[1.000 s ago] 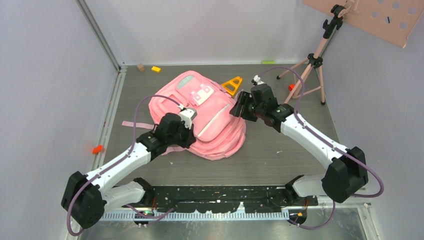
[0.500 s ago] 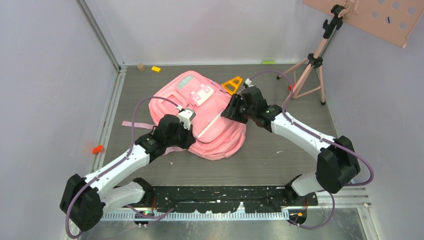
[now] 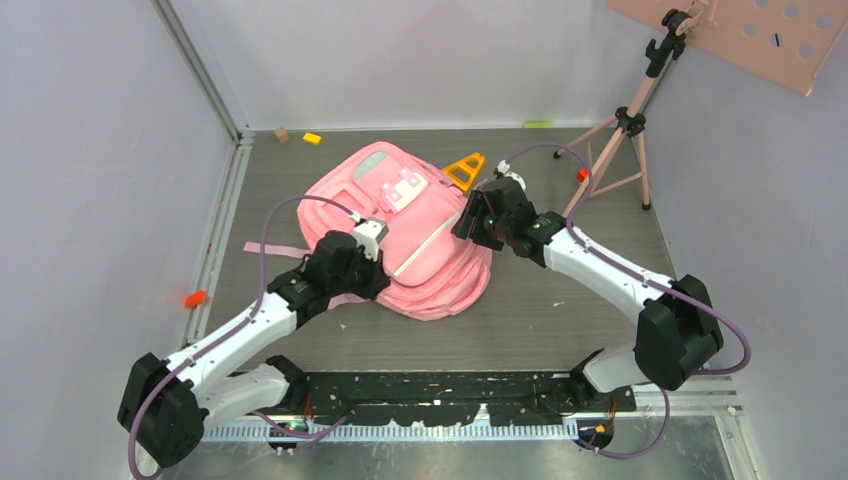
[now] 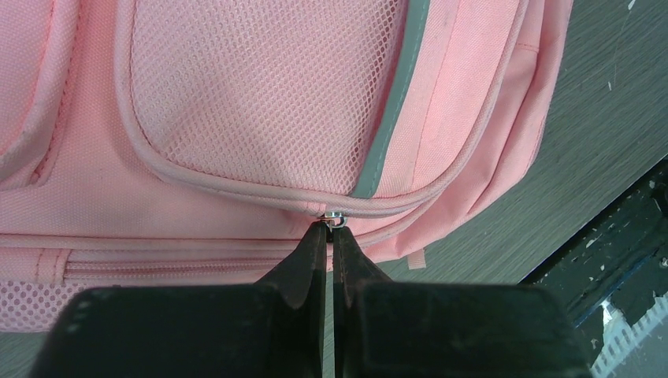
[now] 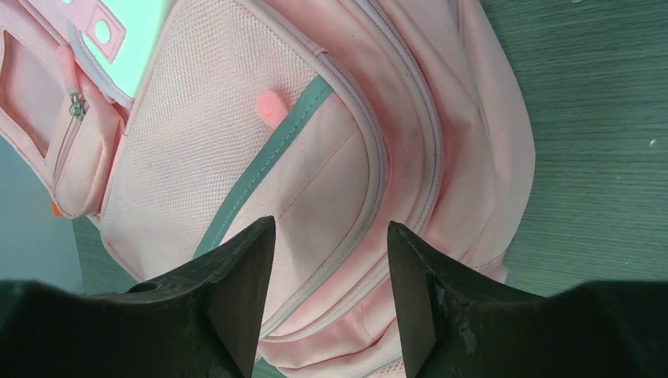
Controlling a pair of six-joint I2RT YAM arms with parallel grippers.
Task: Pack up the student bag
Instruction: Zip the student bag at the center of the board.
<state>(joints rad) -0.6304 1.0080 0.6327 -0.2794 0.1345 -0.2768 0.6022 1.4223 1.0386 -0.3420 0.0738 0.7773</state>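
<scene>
The pink student bag (image 3: 432,270) lies flat in the middle of the table, its white-and-pink patch (image 3: 405,186) towards the back. My left gripper (image 3: 378,272) is at the bag's near left side. In the left wrist view it (image 4: 331,228) is shut on a small metal zipper pull (image 4: 335,216) below the mesh front pocket (image 4: 268,94). My right gripper (image 3: 468,218) is open over the bag's right edge. In the right wrist view its jaws (image 5: 329,224) stand wide apart above the zipper seams of the bag (image 5: 315,181), holding nothing.
An orange triangle piece (image 3: 465,168) lies behind the bag. A yellow block (image 3: 312,138) and a wooden block (image 3: 282,133) sit at the back left. A tripod (image 3: 620,130) stands at the back right. A small orange piece (image 3: 194,298) lies at the left. A pink strap (image 3: 275,249) trails left.
My right gripper has come down a little over the bag's right edge, still open. The left gripper has stayed at the bag's near side.
</scene>
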